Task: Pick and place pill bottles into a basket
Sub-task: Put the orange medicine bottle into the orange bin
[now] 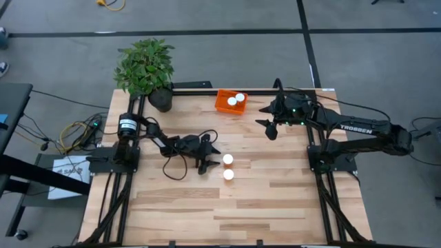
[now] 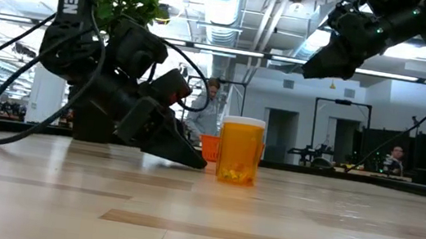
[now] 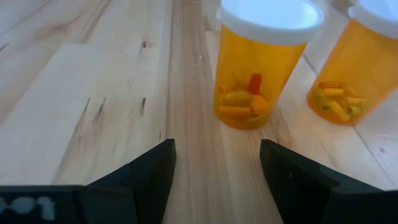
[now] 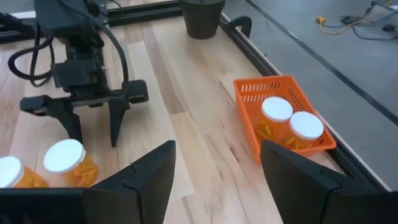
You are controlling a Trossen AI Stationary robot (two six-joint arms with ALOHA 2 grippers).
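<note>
Two pill bottles, orange with white lids, stand upright on the table: one and one nearer the front. They also show in the left wrist view. Two more bottles stand in the orange basket at the far edge. My left gripper is open, low over the table, just left of the two standing bottles and pointing at them. My right gripper is open and empty, raised above the table to the right of the basket.
A potted plant in a black pot stands at the far left corner, left of the basket. Bare wood fills the near half of the table. People and equipment show in the room beyond.
</note>
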